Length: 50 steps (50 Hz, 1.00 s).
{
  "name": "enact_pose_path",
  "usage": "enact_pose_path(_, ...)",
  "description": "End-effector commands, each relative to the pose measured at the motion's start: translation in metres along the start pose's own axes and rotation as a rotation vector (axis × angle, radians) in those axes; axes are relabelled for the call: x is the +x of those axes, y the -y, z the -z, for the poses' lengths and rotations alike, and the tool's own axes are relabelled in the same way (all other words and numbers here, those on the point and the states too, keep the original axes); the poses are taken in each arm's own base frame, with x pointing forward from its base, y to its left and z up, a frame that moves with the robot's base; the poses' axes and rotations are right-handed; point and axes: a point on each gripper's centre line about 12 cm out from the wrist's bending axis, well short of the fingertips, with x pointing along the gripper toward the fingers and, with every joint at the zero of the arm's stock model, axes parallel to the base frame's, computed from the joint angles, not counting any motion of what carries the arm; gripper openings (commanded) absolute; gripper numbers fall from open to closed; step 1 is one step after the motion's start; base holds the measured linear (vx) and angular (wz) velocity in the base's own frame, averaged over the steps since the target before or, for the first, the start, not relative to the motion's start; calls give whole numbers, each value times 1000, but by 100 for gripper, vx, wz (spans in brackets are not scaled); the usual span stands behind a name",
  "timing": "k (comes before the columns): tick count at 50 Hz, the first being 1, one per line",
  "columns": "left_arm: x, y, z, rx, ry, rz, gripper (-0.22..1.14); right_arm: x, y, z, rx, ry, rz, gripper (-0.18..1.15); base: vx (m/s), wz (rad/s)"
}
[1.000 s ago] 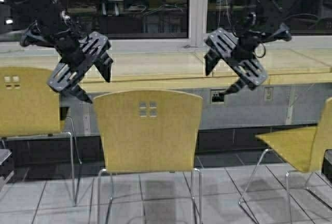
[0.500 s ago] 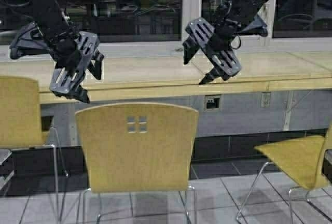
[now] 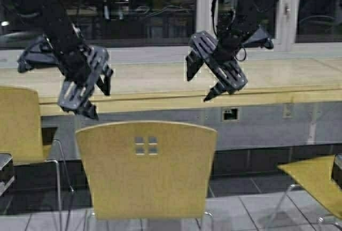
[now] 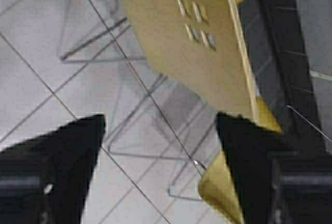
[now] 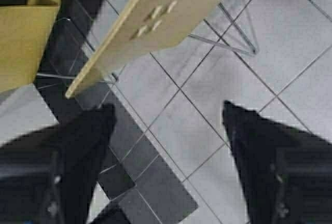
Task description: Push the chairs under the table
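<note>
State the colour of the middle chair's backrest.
Mustard yellow; the middle chair's backrest shows best in the high view.

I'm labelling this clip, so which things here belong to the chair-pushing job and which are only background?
Part of the job:
- middle chair, not yet under the table
- left chair
- right chair
- table
- left gripper and right gripper, jaws open, above the middle chair

Just background:
- wall sockets below the table
- window
- tiled floor

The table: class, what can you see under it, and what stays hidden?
Under the table show a grey wall panel with a socket, a dark skirting strip and floor tiles. The middle chair has its backrest covering the part behind it.
</note>
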Motion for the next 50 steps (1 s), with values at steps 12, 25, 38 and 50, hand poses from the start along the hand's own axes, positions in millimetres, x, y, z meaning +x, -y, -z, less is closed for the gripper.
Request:
enact_pose_path(12, 15, 15, 13, -36, -7, 32, 97, 9, 23, 4, 150, 32, 30, 96, 20, 19)
enact_pose_path(25, 25, 15, 14, -78, -3, 21, 97, 21, 30, 6, 169, 28, 53, 96, 16, 9)
enact_pose_path(38, 34, 1, 21, -135, -21, -33, 97, 39, 52, 12, 211, 15, 120, 96, 13, -4)
enact_pose_path(50, 43, -9, 26, -154, -25, -65, 97, 55, 60, 18, 223, -19, 164, 96, 10, -3)
